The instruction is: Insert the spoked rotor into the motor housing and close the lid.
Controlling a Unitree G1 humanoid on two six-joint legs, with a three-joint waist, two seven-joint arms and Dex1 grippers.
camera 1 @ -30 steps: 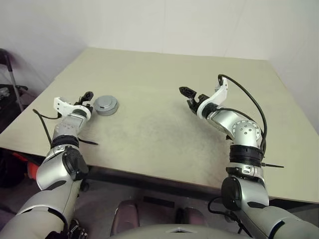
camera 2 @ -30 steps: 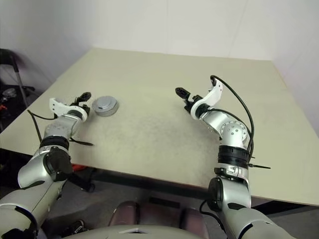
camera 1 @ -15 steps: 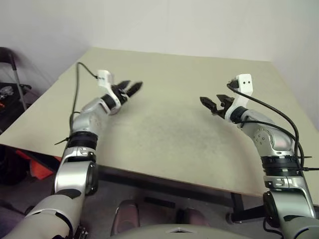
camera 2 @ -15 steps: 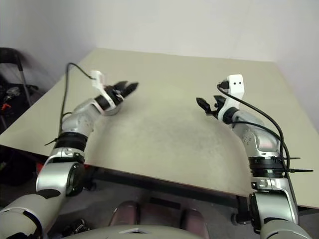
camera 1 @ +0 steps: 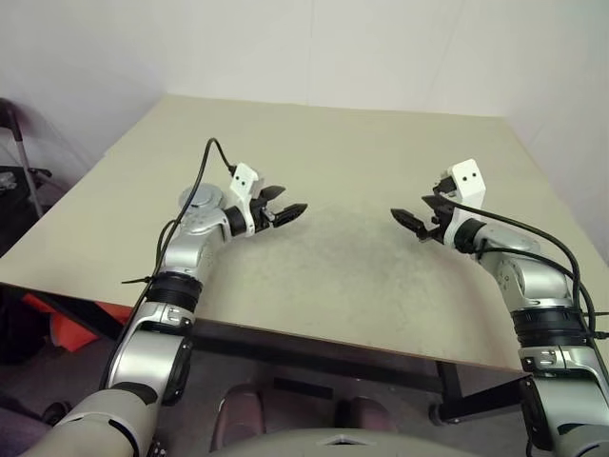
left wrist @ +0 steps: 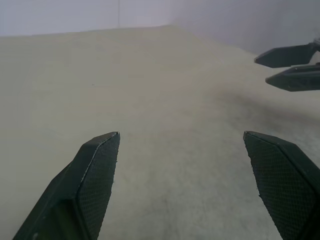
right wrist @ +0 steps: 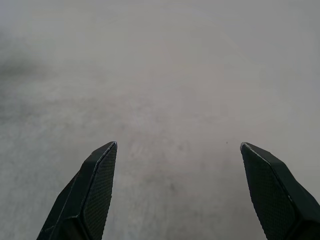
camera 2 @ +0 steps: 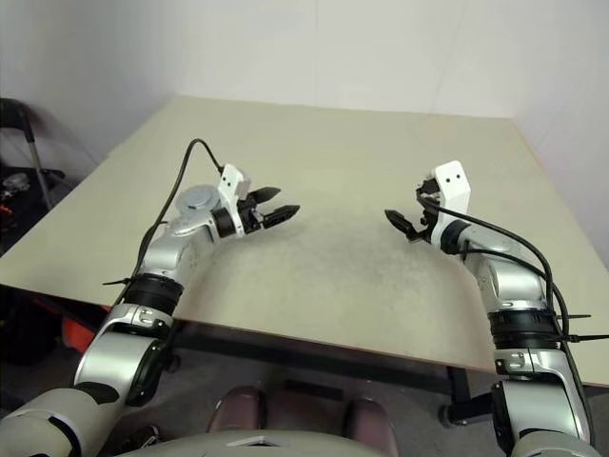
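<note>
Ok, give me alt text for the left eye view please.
Two robot arms reach over a beige table, the left claw and right claw both open, empty and facing each other. A round grey closed motor housing sits on the table, partly hidden behind the left arm.

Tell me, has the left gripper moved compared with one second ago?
Yes. The left gripper swung from the left side of the round grey assembly across to its right, toward the middle of the table, jaws open.

The motor housing [camera 2: 198, 198] is a short round grey cylinder with a flat lighter top, evidently its lid, sitting upright on the table's left part, partly hidden behind the left arm; the spoked rotor cannot be made out
</note>
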